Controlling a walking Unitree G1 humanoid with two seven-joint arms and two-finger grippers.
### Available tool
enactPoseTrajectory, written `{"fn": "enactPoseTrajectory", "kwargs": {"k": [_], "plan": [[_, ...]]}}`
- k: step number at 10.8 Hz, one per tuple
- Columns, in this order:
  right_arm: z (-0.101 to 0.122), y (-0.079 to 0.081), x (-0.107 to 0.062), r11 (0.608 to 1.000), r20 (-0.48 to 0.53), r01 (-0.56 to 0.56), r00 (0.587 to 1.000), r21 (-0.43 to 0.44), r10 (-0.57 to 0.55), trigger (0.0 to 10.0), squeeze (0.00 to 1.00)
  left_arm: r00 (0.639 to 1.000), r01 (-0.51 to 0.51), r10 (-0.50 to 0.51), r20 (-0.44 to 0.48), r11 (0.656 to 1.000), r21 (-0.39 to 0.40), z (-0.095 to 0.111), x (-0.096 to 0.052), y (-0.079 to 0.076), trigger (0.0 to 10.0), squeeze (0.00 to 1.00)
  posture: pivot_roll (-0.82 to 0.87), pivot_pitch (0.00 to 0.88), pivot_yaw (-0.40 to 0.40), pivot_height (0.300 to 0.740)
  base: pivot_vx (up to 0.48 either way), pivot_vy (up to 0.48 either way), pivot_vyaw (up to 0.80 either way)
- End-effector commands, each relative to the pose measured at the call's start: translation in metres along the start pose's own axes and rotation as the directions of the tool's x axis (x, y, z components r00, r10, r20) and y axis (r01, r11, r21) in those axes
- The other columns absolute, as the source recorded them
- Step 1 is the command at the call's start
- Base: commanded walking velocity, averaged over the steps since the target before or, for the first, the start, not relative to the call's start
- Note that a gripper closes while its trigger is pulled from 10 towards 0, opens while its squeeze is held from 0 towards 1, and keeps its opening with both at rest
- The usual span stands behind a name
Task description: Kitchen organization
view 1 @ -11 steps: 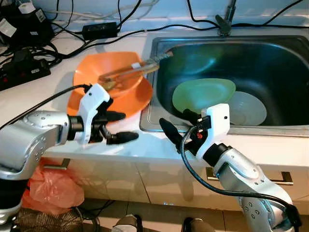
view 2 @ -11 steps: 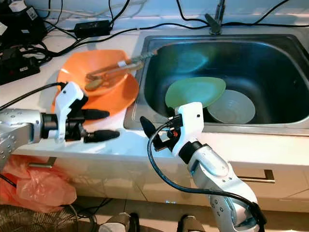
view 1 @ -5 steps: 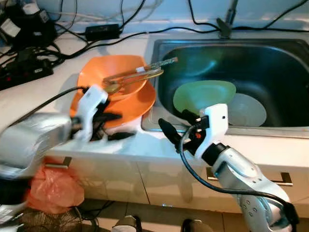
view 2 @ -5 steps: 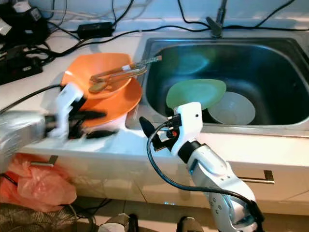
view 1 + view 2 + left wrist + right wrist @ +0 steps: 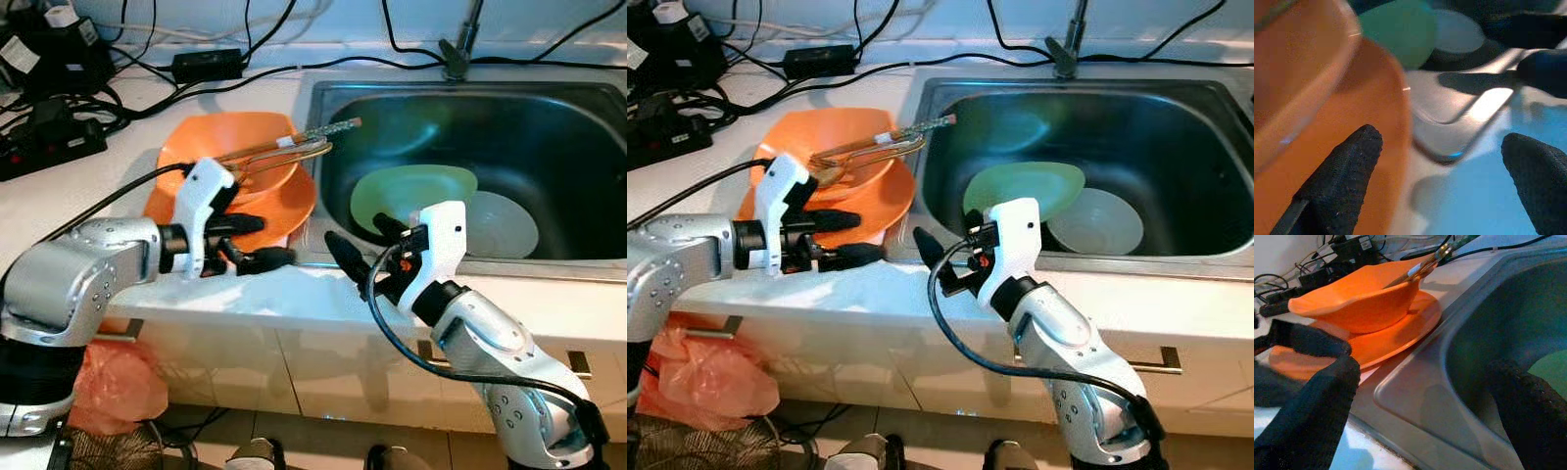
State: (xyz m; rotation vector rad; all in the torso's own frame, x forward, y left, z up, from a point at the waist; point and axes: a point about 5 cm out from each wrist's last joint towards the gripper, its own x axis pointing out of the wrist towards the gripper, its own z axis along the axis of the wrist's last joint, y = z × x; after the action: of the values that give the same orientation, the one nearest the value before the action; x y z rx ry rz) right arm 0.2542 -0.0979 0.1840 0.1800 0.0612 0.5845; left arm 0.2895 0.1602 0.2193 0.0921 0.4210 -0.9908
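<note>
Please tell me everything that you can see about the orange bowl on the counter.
The orange bowl looks like smooth plastic, with a wavy, uneven rim. It stands upright on a wider orange plate of the same colour, on the white counter just left of the sink. Long utensils rest in it, their ends reaching out over its rim toward the sink. The left gripper, fingers open, is at the plate's near edge, not touching the bowl.

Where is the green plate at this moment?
The green plate lies inside the sink, leaning over a white bowl, just beyond the right end effector.
</note>
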Motion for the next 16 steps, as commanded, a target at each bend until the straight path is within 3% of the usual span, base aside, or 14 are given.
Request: {"fn": "enactPoseTrajectory", "kwargs": {"k": [1, 5, 6, 8, 9, 10, 12, 15, 16], "plan": [[0.001, -0.003, 0.001, 1.000, 0.004, 0.005, 1.000, -0.006, -0.005, 10.0, 0.02, 0.997, 0.077, -0.078, 0.005, 0.997, 0.024, 0.009, -0.001, -0.011, 10.0, 0.00, 0.04, 0.102, 0.059, 0.740, 0.000, 0.000, 0.00], [0.004, -0.012, 0.003, 0.998, 0.014, 0.050, 0.999, -0.046, -0.050, 10.0, 0.00, 0.984, 0.150, -0.153, 0.092, 0.988, 0.037, 0.024, 0.003, -0.024, 10.0, 0.00, 0.03, 0.085, 0.053, 0.740, 0.000, 0.000, 0.00], [0.005, -0.014, 0.003, 0.997, 0.018, 0.064, 0.998, -0.054, -0.063, 10.0, 0.00, 0.982, 0.135, -0.139, 0.130, 0.990, 0.041, 0.026, 0.008, -0.025, 10.0, 0.00, 0.03, 0.083, 0.052, 0.740, 0.000, 0.000, 0.00], [0.007, -0.018, 0.004, 0.994, 0.031, 0.090, 0.996, -0.058, -0.088, 10.0, 0.00, 0.968, 0.006, -0.018, 0.251, 0.999, 0.050, 0.034, 0.023, -0.020, 10.0, 0.00, 0.02, 0.080, 0.049, 0.740, 0.000, 0.000, 0.00], [0.010, -0.024, 0.004, 0.988, 0.055, 0.144, 0.988, -0.059, -0.141, 10.0, 0.00, 0.922, -0.122, 0.092, 0.376, 0.991, 0.057, 0.042, 0.034, -0.018, 10.0, 0.00, 0.02, 0.079, 0.041, 0.740, 0.000, 0.000, 0.00], [0.011, -0.028, 0.004, 0.982, 0.065, 0.179, 0.983, -0.062, -0.175, 10.0, 0.00, 0.896, -0.173, 0.131, 0.425, 0.983, 0.062, 0.045, 0.041, -0.019, 10.0, 0.00, 0.02, 0.079, 0.041, 0.740, 0.000, 0.000, 0.00], [0.013, -0.037, 0.003, 0.968, 0.078, 0.240, 0.969, -0.071, -0.234, 10.0, 0.00, 0.795, -0.323, 0.299, 0.528, 0.945, -0.049, 0.042, 0.056, -0.017, 10.0, 0.00, 0.00, 0.075, 0.041, 0.740, 0.000, 0.000, 0.00], [0.011, -0.038, 0.001, 0.965, 0.071, 0.252, 0.966, -0.070, -0.247, 10.0, 0.00, 0.714, -0.441, 0.451, 0.536, 0.884, -0.157, 0.025, 0.067, -0.008, 10.0, 0.00, -0.02, 0.081, 0.037, 0.740, 0.000, 0.000, -0.20], [0.011, -0.038, 0.001, 0.965, 0.072, 0.252, 0.966, -0.071, -0.247, 10.0, 0.00, 0.703, -0.459, 0.455, 0.546, 0.877, -0.140, 0.024, 0.069, -0.009, 10.0, 0.00, -0.02, 0.083, 0.035, 0.740, 0.000, 0.000, -0.80]]}}
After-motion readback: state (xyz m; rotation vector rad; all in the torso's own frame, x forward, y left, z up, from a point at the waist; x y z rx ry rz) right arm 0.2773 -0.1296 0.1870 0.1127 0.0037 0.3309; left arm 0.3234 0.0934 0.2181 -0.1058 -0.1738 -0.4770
